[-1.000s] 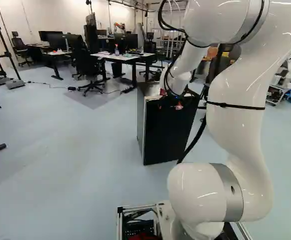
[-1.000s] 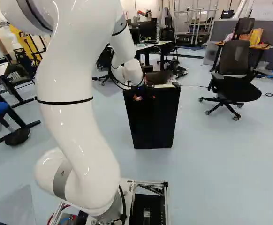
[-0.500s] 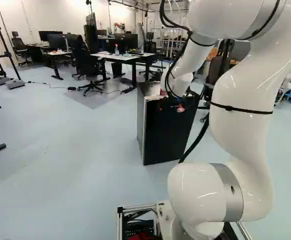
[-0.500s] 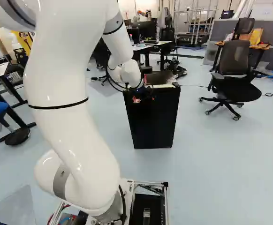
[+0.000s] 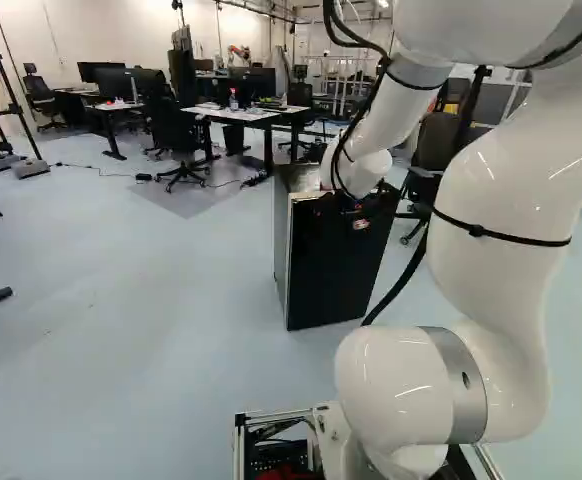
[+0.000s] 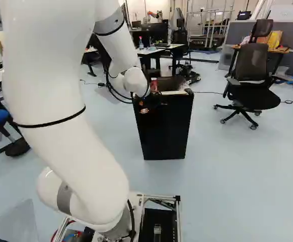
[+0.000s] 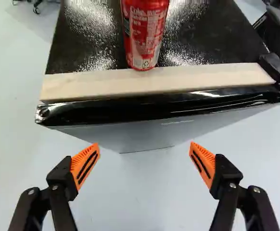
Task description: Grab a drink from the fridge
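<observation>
Apparently this is an open workroom, its pale blue floor [image 5: 151, 300] running back to desks [image 5: 236, 116] and screens, with a black office chair [image 6: 251, 63] off to the right of the right base view. Ahead of the base stands the black fridge [image 6: 164, 128], its front looking closed. The white arm [image 5: 486, 215] reaches out to its upper front edge. Its top is dark and glossy, with a pale strip [image 7: 188, 78] along the front. The gripper [image 7: 145, 146] is wide open and holds nothing, its orange pads [image 7: 85, 163] well apart, short of that edge. The red drink can [image 7: 144, 36] stands upright on the fridge rather than inside it, by the strip and ahead of the fingers, roughly centred between them. I'd call this the approach: next, clear the front edge, bring one finger to each side of the can, then close gently; a low approach could catch the edge or tip it.
</observation>
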